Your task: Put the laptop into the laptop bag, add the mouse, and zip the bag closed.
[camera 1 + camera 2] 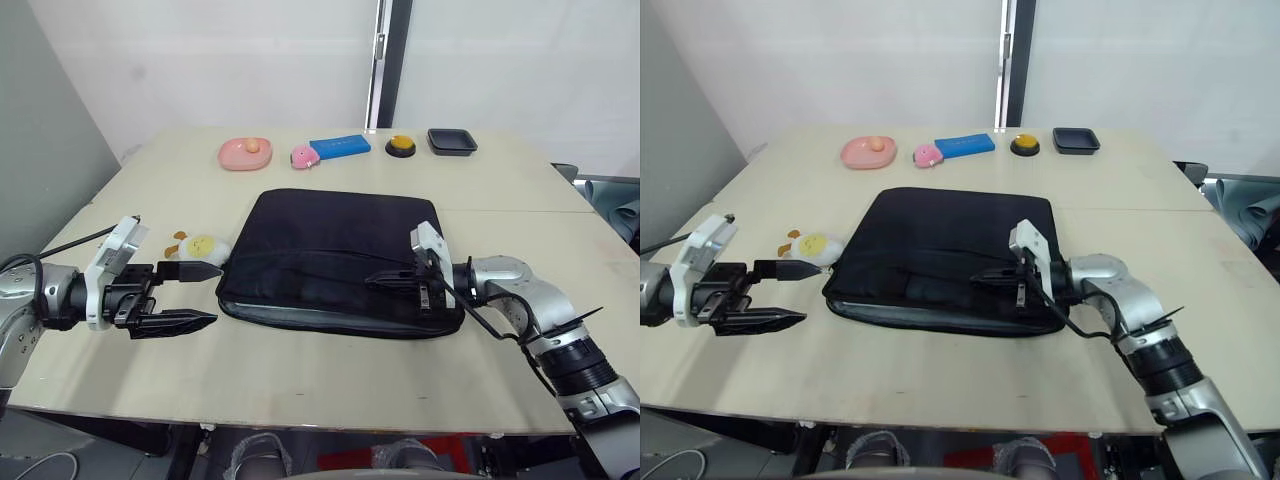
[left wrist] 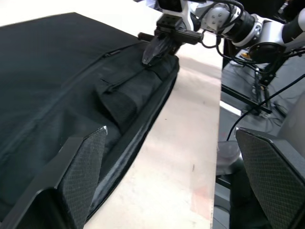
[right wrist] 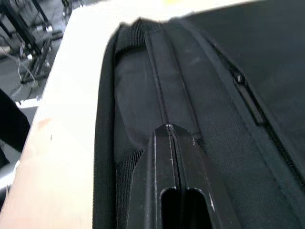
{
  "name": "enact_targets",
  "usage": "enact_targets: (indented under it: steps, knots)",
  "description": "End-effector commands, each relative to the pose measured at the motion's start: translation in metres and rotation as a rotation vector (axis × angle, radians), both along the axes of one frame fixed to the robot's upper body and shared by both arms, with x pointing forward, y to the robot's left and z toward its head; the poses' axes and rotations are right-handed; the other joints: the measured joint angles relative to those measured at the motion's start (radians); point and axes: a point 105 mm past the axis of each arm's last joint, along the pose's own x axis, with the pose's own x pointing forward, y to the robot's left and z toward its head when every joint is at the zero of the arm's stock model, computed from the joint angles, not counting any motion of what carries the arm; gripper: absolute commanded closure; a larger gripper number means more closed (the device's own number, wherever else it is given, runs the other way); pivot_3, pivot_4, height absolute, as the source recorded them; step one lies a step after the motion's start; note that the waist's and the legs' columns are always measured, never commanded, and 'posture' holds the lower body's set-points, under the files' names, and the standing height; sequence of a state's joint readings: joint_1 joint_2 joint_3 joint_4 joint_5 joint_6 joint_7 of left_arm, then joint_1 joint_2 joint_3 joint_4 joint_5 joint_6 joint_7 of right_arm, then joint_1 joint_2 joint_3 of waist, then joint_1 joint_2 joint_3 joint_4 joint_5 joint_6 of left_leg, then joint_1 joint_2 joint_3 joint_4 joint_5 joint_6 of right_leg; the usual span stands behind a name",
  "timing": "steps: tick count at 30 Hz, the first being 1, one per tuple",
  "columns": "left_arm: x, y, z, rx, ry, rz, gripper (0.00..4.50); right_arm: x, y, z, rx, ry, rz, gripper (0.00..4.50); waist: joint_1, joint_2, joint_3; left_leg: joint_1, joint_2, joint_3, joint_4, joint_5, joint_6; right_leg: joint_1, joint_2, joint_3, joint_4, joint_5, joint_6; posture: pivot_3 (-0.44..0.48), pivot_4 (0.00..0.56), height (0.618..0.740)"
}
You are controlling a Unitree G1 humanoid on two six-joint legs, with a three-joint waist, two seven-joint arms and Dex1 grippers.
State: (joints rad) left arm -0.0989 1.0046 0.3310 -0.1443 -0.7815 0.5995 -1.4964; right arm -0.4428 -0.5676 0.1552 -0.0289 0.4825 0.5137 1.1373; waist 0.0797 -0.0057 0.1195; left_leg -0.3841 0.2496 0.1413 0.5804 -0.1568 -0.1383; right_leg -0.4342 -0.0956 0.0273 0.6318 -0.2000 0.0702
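The black laptop bag lies flat in the middle of the table. My right gripper rests on its near right part, fingers shut, the tips pressed on the zipper line with a small metal glint between them. My left gripper hovers open just off the bag's near left corner, with nothing between its fingers. The left wrist view looks along the bag's front edge to the right gripper. The laptop and the mouse are out of view.
A white-and-yellow duck-like toy sits beside the bag's left edge, close to my left gripper. Along the back of the table stand a pink dish, a blue box, an orange button and a small black tray.
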Motion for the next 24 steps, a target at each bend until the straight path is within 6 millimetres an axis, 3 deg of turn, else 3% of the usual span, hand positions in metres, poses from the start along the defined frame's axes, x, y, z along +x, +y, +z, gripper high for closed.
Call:
enact_targets:
  steps: [1,6,15,24]
  knots:
    - [-0.002,-0.007,0.008,0.006,-0.031,-0.048,0.0,-0.001,0.002,0.026,0.053,-0.068,0.028,4.49,0.001,0.0,0.0,0.0,0.0,0.0,0.0,0.0,0.0,0.0,0.0,0.0,0.0,0.0,0.0,0.0,0.15,0.74]
    - [-0.001,-0.007,0.008,0.004,-0.034,-0.052,0.0,-0.007,0.004,0.006,-0.034,-0.048,0.054,4.49,0.002,0.0,0.0,0.0,0.0,0.0,-0.001,0.0,0.0,0.0,0.0,0.0,-0.001,0.0,0.0,0.0,0.15,0.74]
    - [0.002,-0.004,0.013,0.007,-0.056,-0.036,0.0,0.007,-0.009,-0.045,-0.13,0.071,-0.02,4.49,0.0,-0.001,-0.001,0.001,0.0,0.0,0.0,0.0,0.0,0.001,0.0,0.0,0.0,0.0,-0.001,0.0,0.15,0.74]
    - [0.006,0.016,0.019,0.003,-0.078,0.072,0.0,-0.003,-0.011,-0.068,-0.174,0.152,0.015,4.49,0.0,-0.005,-0.006,0.001,0.0,0.0,0.001,0.0,0.0,0.002,0.0,0.0,0.0,0.001,-0.002,0.0,0.15,0.74]
